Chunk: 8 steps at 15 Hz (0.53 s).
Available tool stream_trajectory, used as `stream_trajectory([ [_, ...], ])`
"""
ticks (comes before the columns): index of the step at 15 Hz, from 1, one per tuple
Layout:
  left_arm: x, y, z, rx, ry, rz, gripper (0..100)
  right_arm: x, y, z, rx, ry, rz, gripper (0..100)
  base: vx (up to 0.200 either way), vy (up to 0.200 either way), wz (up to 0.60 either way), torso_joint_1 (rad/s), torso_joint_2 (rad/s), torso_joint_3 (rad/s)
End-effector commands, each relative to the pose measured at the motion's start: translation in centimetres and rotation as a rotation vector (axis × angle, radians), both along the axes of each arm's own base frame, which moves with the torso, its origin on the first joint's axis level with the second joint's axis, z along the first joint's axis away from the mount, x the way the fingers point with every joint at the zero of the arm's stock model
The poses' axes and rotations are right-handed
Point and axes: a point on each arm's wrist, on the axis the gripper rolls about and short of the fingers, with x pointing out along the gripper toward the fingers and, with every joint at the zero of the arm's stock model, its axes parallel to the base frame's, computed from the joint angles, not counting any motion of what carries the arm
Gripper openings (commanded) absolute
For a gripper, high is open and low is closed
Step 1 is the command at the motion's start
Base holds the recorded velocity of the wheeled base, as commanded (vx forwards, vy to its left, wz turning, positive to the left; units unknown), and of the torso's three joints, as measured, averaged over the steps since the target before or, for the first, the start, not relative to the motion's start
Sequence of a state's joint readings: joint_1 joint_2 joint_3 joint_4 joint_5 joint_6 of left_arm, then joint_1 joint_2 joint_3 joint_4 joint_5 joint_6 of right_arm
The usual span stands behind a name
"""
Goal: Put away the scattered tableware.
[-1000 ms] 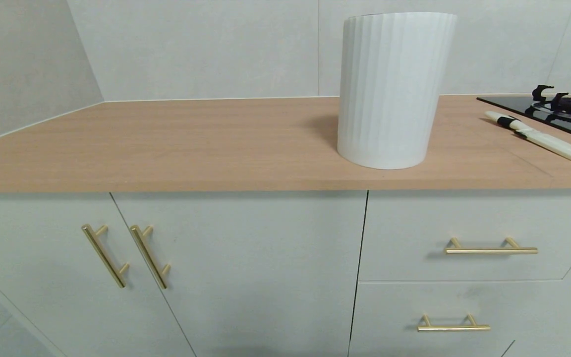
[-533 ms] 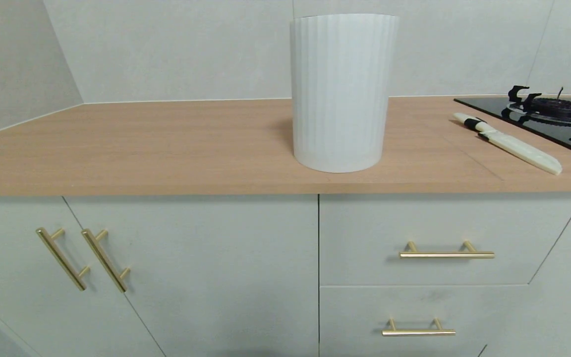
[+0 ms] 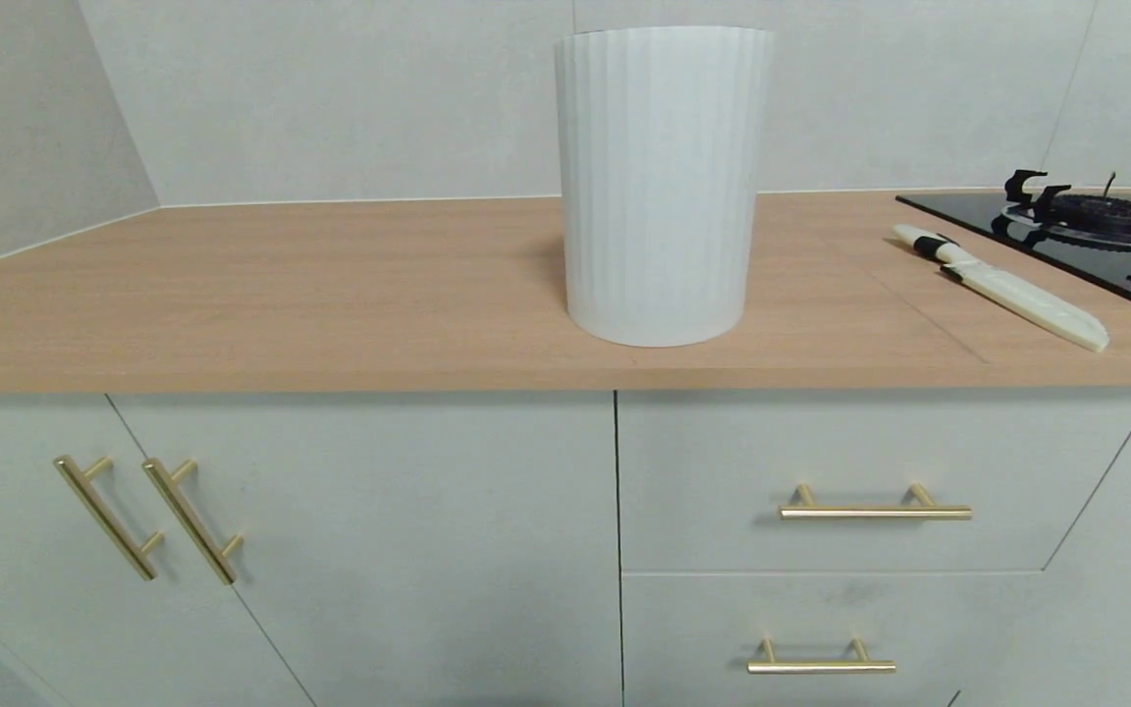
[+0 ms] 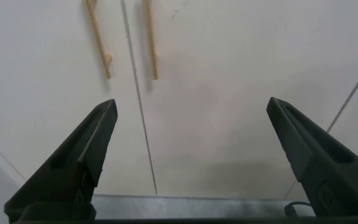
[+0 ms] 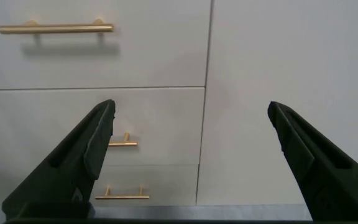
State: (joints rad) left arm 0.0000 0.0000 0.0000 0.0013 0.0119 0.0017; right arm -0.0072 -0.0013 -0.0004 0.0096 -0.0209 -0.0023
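Left end effector (image 4: 191, 104) and right end effector (image 5: 191, 106) hang wide open and empty; the right should grip by its handle the knife (image 3: 1002, 287) lying on the surface (image 3: 330, 285) between white holder (image 3: 661, 187) and hob (image 3: 1096, 241).

I'm looking at a pale wooden countertop (image 3: 281, 295) running the width of my head view. It meets a light grey tiled back wall (image 3: 350, 98) and, on the left, a side wall (image 3: 16, 128) — the two join in a corner. Below stand matt grey cabinet doors (image 3: 408, 550) with two brass bar handles (image 3: 188, 520) side by side. To their right are two stacked drawers (image 3: 870, 442), each with a horizontal brass handle (image 3: 875, 511). A black glass hob (image 3: 1096, 241) sits at the far right. The light is soft and even.
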Motion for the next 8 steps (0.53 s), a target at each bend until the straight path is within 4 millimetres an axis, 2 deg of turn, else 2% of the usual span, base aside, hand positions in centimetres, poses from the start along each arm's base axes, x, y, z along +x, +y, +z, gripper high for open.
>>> stream_trajectory([
  [1,0.01,0.0,0.0,0.0,0.002,0.0,100,0.01,0.0,-0.02,-0.001,0.003,-0.001,100,0.0,0.0,0.0,0.0,0.0,0.0],
  [2,0.01,0.0,0.0,0.0,0.002,0.0,100,0.0,0.0,0.04,-0.001,0.0,0.0,100,0.0,-0.2,0.0,0.007,0.0,0.002],
  [4,0.01,0.0,0.0,0.0,0.002,0.0,100,0.0,0.0,0.02,-0.001,0.001,-0.001,100,0.0,0.0,0.0,0.0,0.0,0.0],
  [5,0.01,0.0,0.0,0.0,0.002,0.0,100,0.01,0.0,-0.01,-0.001,0.001,-0.001,100,0.0,-0.2,0.0,0.017,0.0,0.002],
  [8,0.01,0.0,0.0,0.0,0.002,0.0,100,0.0,0.0,0.04,-0.001,0.0,0.0,100,0.0,0.0,0.0,0.0,0.0,0.0],
])
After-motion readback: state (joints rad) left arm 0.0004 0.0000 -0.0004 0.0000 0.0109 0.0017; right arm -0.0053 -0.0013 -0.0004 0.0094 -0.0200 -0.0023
